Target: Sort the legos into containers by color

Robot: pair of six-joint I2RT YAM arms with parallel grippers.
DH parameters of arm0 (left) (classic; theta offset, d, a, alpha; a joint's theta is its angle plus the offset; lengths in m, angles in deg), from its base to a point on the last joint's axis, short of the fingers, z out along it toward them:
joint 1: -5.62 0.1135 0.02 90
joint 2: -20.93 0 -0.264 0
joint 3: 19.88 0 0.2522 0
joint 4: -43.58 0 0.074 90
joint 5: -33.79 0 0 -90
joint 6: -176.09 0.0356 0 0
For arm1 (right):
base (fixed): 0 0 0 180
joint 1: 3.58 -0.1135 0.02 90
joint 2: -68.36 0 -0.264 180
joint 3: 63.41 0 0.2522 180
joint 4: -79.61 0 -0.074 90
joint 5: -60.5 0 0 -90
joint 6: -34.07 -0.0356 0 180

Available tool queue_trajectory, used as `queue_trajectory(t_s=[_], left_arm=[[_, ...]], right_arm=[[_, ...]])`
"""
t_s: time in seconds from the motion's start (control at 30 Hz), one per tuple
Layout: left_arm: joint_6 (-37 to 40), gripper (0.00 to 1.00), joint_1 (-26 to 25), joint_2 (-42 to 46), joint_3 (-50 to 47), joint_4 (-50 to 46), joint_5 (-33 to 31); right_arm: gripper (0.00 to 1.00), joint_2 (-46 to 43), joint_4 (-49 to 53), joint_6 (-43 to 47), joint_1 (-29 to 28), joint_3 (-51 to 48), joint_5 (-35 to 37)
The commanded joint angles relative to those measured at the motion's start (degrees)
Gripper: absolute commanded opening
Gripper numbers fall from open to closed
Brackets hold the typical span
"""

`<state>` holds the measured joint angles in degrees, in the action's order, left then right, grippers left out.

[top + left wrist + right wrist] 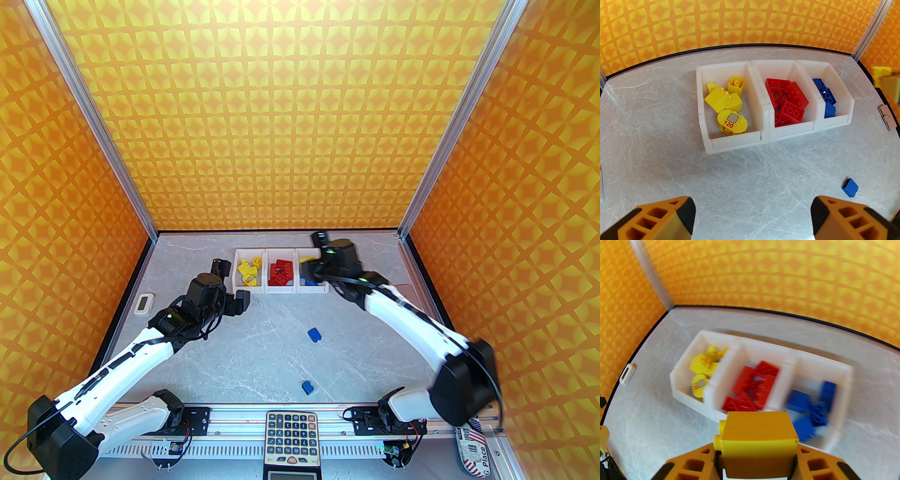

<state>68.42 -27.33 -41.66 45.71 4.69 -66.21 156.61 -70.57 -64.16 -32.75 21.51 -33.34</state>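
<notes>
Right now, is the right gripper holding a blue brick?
No, the right wrist view shows the right gripper closed on a yellow brick, not a blue one.

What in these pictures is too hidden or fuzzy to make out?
- Top view: the right arm covers most of the rightmost bin.
- Right wrist view: motion blur smears the blue legos; uncountable.
- Left wrist view: the far yellow lego is blurred.
- Top view: the white device has a screen too small to read.
</notes>
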Motion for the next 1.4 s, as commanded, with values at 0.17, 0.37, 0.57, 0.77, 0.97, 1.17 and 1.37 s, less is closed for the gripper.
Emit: queue_trajectory(t_s=[0.17, 0.37, 0.57, 0.77, 0.97, 1.17, 1.37], left_arm=[[-0.26, 0.86, 0.39, -0.34, -0.57, -0.47, 1.01], [0.01, 0.86, 0.45, -0.09, -0.56, -0.78, 0.95], [0.18, 0.86, 0.52, 0.87, -0.86, -1.03, 0.90], [0.19, 0.86, 0.52, 1.64, -1.02, -1.31, 0.92], [0.27, 0.86, 0.69, 2.31, -1.65, -1.21, 0.95], [0.37, 0.86, 0.90, 2.32, -1.60, -1.23, 0.97], [0.53, 0.86, 0.94, 2.67, -1.58, -1.07, 0.94]], right_arm=[[0.27, 17.71, -0.37, 0.25, -7.13, 16.80, 2.81], [0.27, 29.23, 0.82, -2.74, -7.75, 28.41, 0.77], [0.27, 36.99, 2.58, -3.14, -7.75, 36.50, -0.92], [0.30, 42.03, 5.06, -3.27, -7.75, 42.32, -1.46], [0.37, 43.05, 6.11, -4.16, -7.75, 44.02, 0.71], [0.58, 42.62, 7.90, -4.30, -7.75, 44.96, 2.18], [0.65, 40.94, 9.30, -3.24, -7.75, 45.26, 3.07]])
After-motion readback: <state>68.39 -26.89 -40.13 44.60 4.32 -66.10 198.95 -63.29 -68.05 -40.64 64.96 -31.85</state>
